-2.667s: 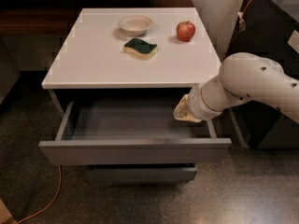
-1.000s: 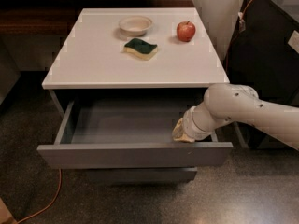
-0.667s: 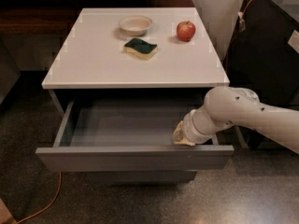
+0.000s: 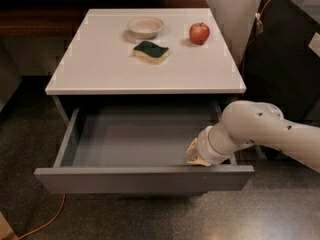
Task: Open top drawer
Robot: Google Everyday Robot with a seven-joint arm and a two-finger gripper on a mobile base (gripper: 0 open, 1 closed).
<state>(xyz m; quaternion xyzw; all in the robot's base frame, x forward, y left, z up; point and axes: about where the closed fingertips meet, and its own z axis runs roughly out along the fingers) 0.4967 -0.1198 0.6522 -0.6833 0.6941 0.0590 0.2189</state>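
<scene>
The top drawer (image 4: 125, 139) is a wide, shallow grey drawer under the white table top. It stands pulled far out toward me, and its grey inside is bare. Its flat front (image 4: 140, 180) has no handle. My gripper (image 4: 196, 155) reaches down into the drawer's right front corner, just behind the front panel. My white arm (image 4: 265, 131) comes in from the right and covers the wrist.
On the white table top (image 4: 100, 69) lie a cream bowl (image 4: 145, 26), a green and yellow sponge (image 4: 151, 52) and a red apple (image 4: 199, 33). A dark cabinet (image 4: 285, 59) stands to the right. An orange cable (image 4: 45, 221) runs on the floor at the lower left.
The drawer has slid further out toward me. My gripper and arm have moved down and toward the front with it, staying at the drawer's right front corner.
</scene>
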